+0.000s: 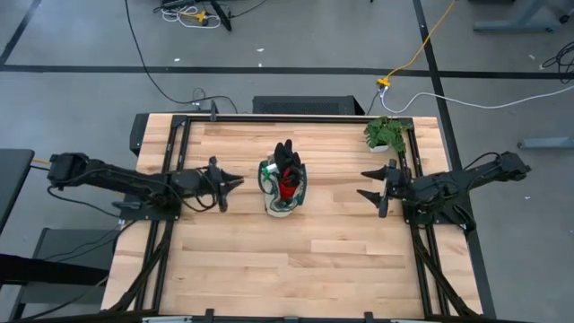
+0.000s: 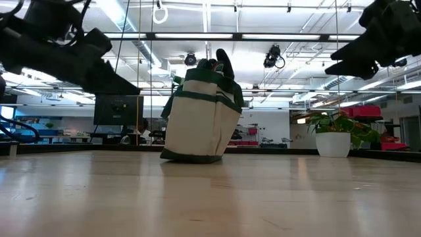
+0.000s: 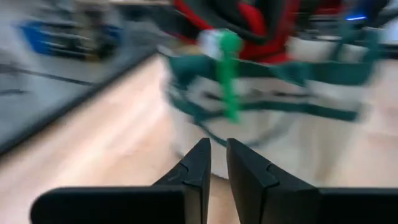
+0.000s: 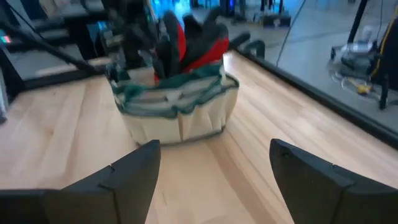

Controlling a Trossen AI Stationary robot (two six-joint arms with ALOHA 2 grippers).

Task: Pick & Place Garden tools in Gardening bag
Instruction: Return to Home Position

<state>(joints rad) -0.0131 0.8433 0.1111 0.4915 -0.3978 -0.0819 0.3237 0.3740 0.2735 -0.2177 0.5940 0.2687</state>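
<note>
Looking down from the high view, I find the gardening bag standing near the middle of the worktop, between my two arms. The red-and-black gloves poke out of its mouth, and I can spot no tool lying loose on the boards. The left pincer hangs just off the bag's left side, clear of it and aimed at it, its fingers drawn nearly together with only a slit between them and nothing held. The right pincer sits well apart on the other side, near the potted plant, spread wide and empty. From the left wrist I also make out the green spray bottle standing upright against the bag's near wall, probably in an outer pocket, though the view is too smeared to be sure. If I had to move the bag now, I would treat it as soft and loaded. Canvas walls will buckle under a squeeze, and with the contents riding high it is likely top-heavy. In the low view it seems to lean a little. I would take it by the stitched green trim at the rim or by the strap handles, which I cannot pick out clearly. I would not take it by the gloves, which are limp and would just slide out.
</note>
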